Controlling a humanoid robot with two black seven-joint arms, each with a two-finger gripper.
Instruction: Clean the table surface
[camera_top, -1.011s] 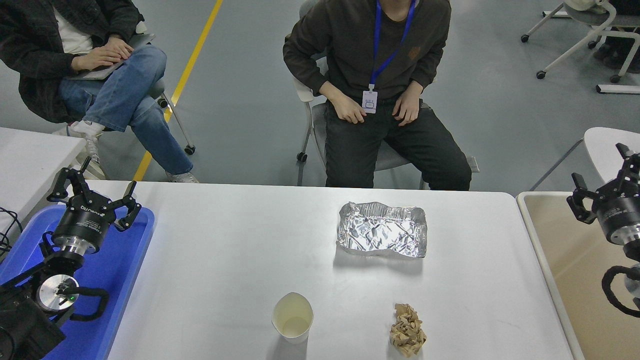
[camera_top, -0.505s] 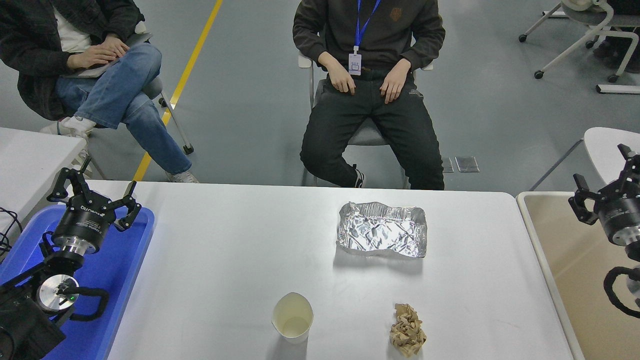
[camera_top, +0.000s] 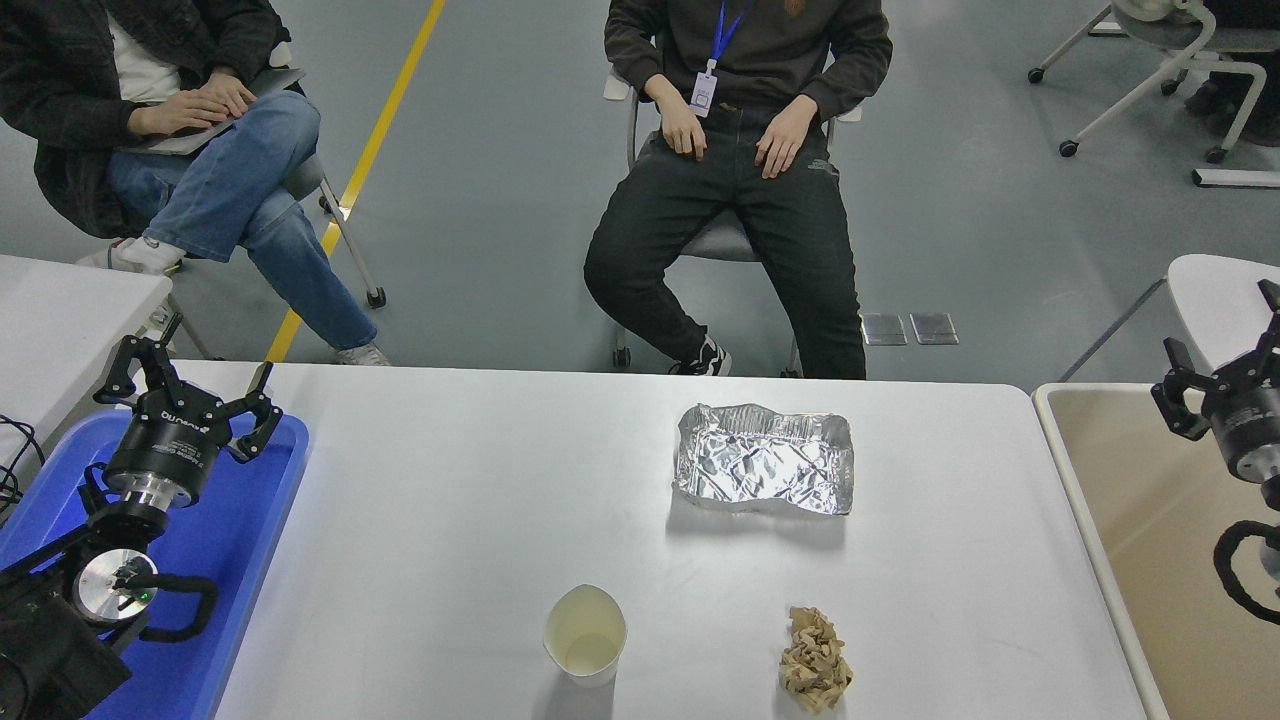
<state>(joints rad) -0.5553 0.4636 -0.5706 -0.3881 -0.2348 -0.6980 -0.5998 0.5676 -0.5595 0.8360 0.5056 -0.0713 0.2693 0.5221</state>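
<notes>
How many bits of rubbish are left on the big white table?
3: a crumpled foil tray right of centre, a paper cup at the near edge, a brown paper wad to its right. Nothing looks hidden.

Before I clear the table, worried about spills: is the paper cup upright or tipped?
Upright. The paper cup stands on the table surface, its open mouth facing up, inside looking empty.

Left arm: black housing, silver metal wrist ring, round silver joint cap with small green light, looped black cable. Left gripper: black, pale lettering on body. Right gripper: black, silver collar, black cable loop below.
</notes>
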